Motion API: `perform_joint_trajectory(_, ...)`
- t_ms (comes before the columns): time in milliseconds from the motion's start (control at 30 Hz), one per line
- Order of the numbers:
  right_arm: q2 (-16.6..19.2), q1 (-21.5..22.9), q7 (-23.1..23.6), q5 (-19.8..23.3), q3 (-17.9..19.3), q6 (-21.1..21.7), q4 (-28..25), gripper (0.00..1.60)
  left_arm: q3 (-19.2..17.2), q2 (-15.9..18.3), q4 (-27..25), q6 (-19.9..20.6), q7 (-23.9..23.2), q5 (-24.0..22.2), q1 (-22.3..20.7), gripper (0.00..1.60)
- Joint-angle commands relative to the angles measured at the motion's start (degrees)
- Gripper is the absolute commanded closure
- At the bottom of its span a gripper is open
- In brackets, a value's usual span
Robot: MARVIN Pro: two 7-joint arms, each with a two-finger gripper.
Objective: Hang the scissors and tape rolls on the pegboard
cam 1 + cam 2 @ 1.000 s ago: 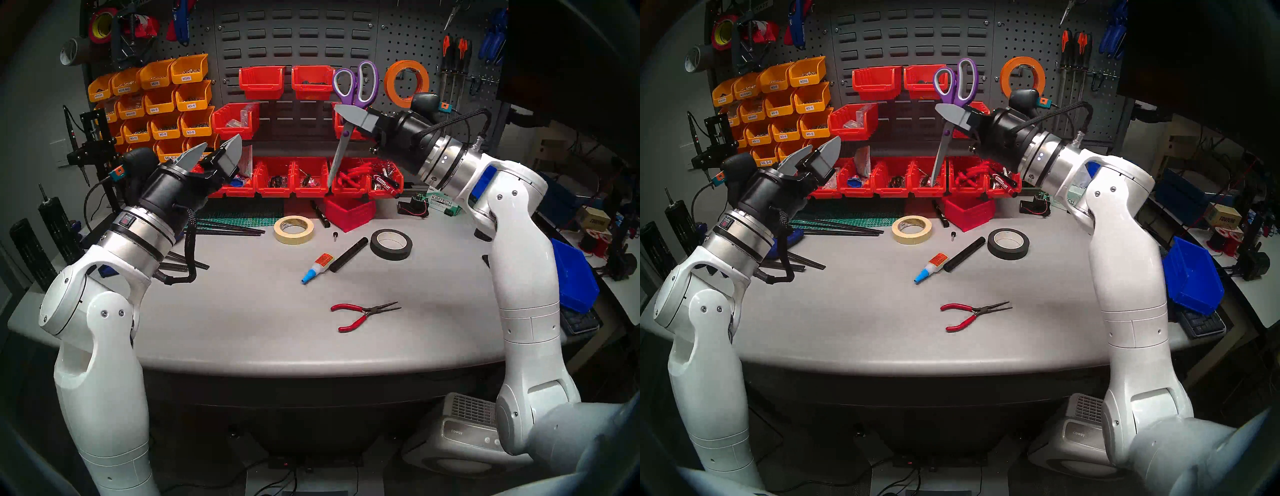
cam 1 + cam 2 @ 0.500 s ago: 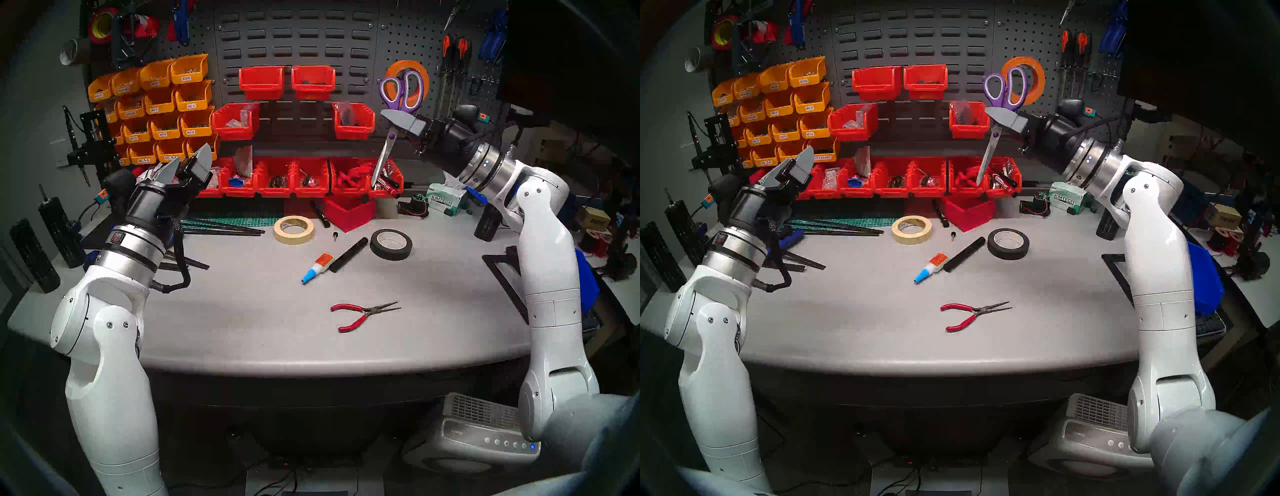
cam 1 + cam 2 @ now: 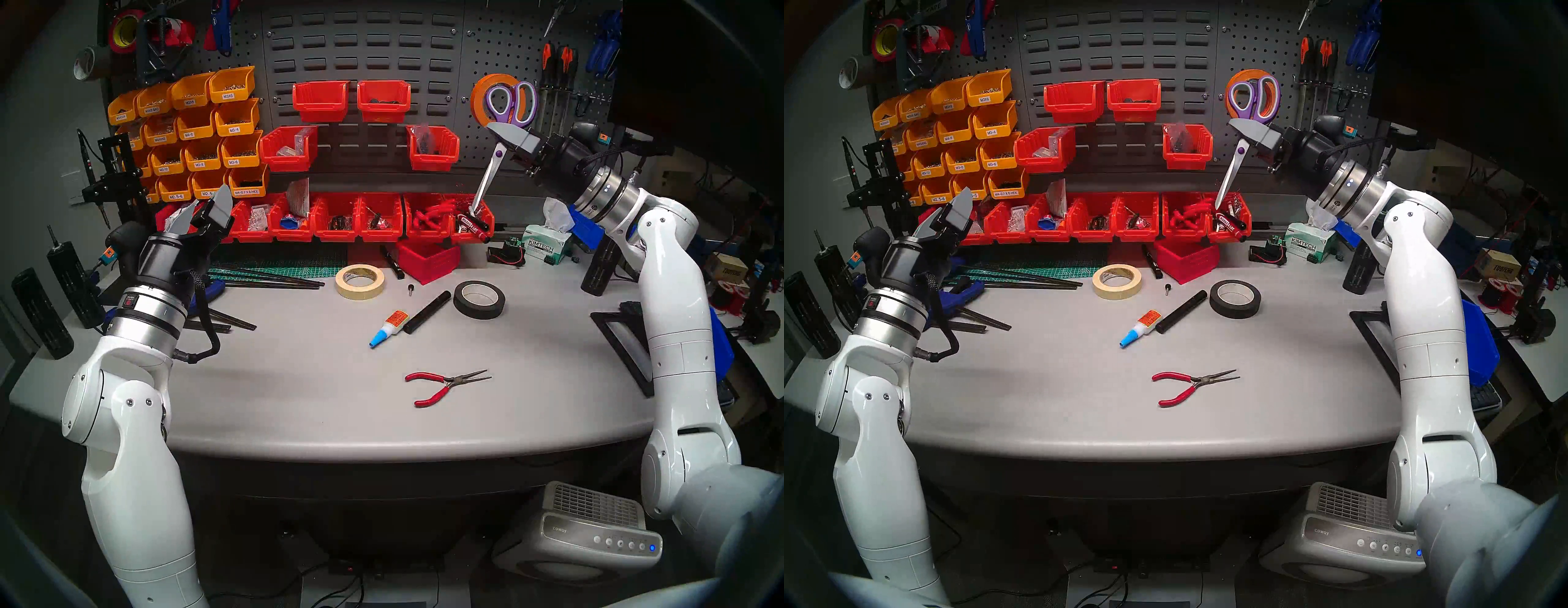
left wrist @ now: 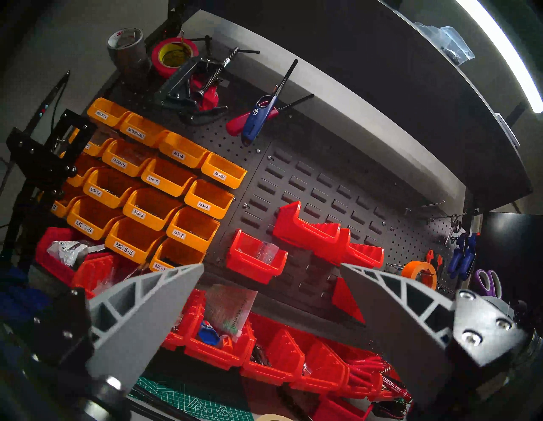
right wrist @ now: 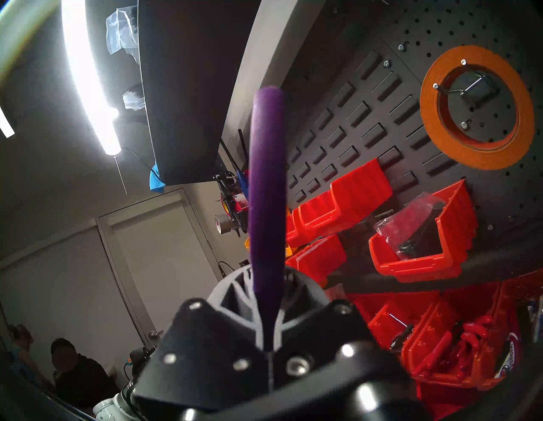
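Clamping the scissors (image 3: pixel 507 111) below their handles, the right end effector (image 3: pixel 505 132) holds them blades-down before the pegboard (image 3: pixel 500 51).

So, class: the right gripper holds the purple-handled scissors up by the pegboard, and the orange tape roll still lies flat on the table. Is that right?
One detail is wrong. The right gripper does hold the scissors up by the pegboard, but the orange tape roll already hangs on a pegboard hook, as the right wrist view shows. The cream roll is on the table.

workshop bench | pegboard (image 3: pixel 500 46) holding hand tools | parts bins (image 3: pixel 195 123) (labelled by screw size) sitting on wall | cutting mat (image 3: pixel 292 271) lying on table (image 3: pixel 297 382)
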Motion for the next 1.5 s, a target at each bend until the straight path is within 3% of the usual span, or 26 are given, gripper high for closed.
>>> perform_joint_trajectory(0,0.6,6.1,-0.2,0.7,0.9,-0.6,0.9,1.6,-0.5,-0.2,-1.1,-1.0,0.0,-0.6,-0.8,0.0)
perform_joint_trajectory(933,-4.2,17.7,-7.2,0.7,-2.6,-0.9,15.0,1.6,0.4,0.1,-1.8,-1.2,2.5,-0.9,-2.7,0.0)
perform_joint_trajectory(1467,-5.6,22.8,-11.3,1.1,-2.3,-1.6,22.7,1.6,-0.2,0.3,-1.3,-1.0,3.8,-0.8,-3.6,0.0)
